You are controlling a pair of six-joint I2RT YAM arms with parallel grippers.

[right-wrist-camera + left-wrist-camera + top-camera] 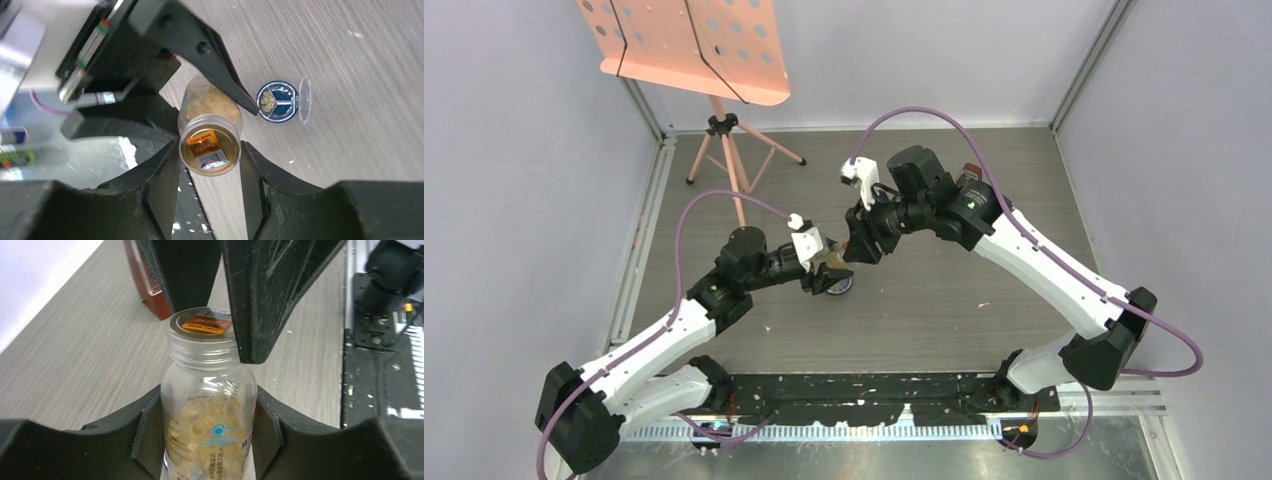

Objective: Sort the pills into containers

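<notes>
Grey wood-grain tabletop, walled by pale panels, with a pink music stand in the upper left of the overhead view. At the centre of that view both arms meet at a clear pill bottle. The left gripper grasps its body. The right gripper is clamped on either side of its silver cap. Yellowish pills show inside the bottle. Right of centre in the right wrist view lies a blue divided dish, its clear lid flipped open and more pills in its left compartment. A brown metronome stands at the upper left of the left wrist view.
</notes>
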